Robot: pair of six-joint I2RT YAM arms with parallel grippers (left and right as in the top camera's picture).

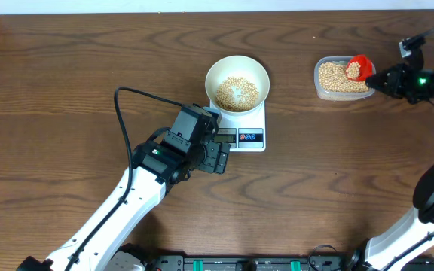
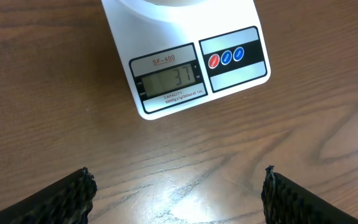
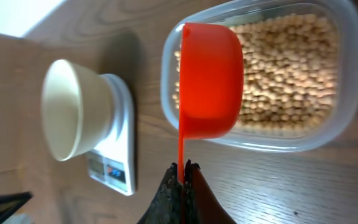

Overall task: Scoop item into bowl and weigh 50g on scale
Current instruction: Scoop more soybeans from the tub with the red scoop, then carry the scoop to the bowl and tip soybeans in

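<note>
The white bowl (image 1: 236,83) stands on the white scale (image 1: 249,135) and holds tan beans (image 1: 236,93); from the right wrist the bowl (image 3: 73,109) shows side-on. The scale's display (image 2: 169,80) reads 37. My left gripper (image 2: 178,194) hovers open over bare wood just in front of the scale, nothing between its fingers. My right gripper (image 3: 182,167) is shut on the thin handle of a red scoop (image 3: 210,81), which hangs over the clear container (image 3: 347,74) of beans (image 3: 291,74). In the overhead view the scoop (image 1: 359,68) carries some beans.
The clear plastic container (image 1: 319,84) sits at the back right, right of the scale. A black cable (image 1: 126,120) loops from the left arm across the table's left half. Bare wooden table lies between scale and container.
</note>
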